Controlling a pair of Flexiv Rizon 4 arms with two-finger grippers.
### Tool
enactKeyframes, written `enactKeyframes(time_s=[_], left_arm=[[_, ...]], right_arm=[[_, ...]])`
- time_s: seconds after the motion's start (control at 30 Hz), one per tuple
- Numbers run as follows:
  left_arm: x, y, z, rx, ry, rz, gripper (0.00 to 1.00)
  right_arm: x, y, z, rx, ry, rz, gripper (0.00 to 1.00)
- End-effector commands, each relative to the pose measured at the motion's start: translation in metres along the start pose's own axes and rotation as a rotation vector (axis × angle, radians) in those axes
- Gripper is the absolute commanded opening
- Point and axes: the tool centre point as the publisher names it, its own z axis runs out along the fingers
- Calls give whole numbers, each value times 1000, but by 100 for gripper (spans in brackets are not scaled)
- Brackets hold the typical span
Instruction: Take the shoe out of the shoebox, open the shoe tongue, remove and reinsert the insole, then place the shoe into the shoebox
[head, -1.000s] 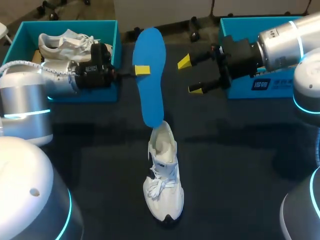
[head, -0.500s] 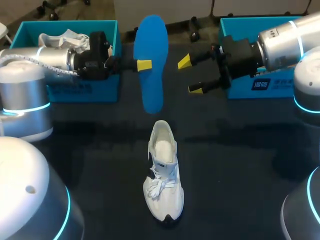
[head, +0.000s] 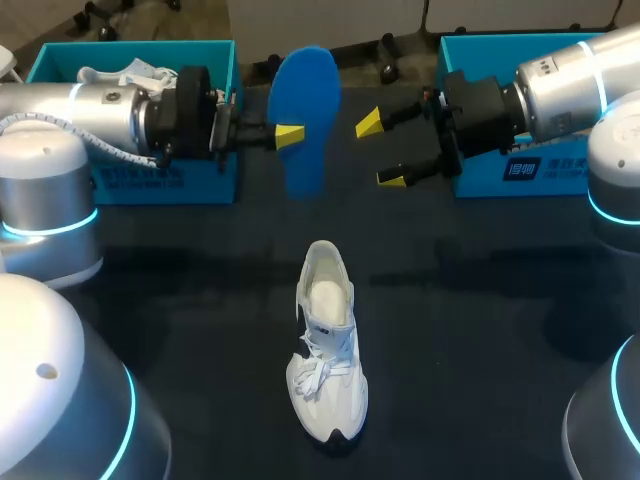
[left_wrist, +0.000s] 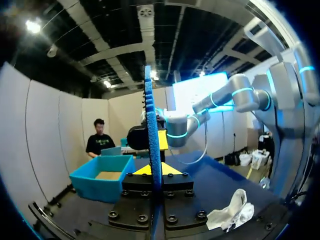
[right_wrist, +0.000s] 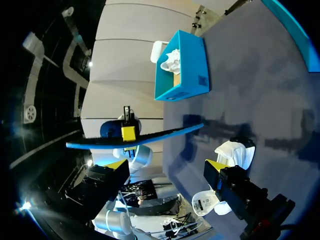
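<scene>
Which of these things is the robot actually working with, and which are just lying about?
In the job: blue insole in left gripper; white shoe on table; left shoebox and right shoebox.
Lying about: second shoe, inside left shoebox.

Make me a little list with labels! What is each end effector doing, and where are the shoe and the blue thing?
Left end effector: shut on the blue insole, holding it in the air
Right end effector: open, empty, beside the insole
White shoe: on the table, outside both boxes
Left shoebox: has a second white shoe inside
</scene>
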Motion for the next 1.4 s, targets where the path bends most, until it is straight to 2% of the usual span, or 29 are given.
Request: enactKeyframes(time_s=[0.03,0.07,0.17,0.27,0.53,0.67,0.7,1.17,1.4], left_arm=[[3,1,-9,0,143,514,0],[2,1,-9,-32,138,548,0],[5,0,-10,-50,175,689,0],[7,0,-12,-38,215,781,0],[14,0,-9,-78,270,947,0],[7,6,-9,-123,212,1034,0],[1,8,-14,-104,195,1020,0],[1,8,-14,-104,195,1020,0],[-9,20,-14,-58,116,1270,0]], right_arm=[[0,0,2,-1,-1,0,100],[0,0,2,-1,-1,0,100],[0,0,2,-1,-1,0,100],[0,0,2,-1,-1,0,100],[0,0,2,-1,-1,0,100],[0,0,2,-1,-1,0,100],[0,0,2,-1,-1,0,100],[0,0,2,-1,-1,0,100],[0,0,2,-1,-1,0,100]])
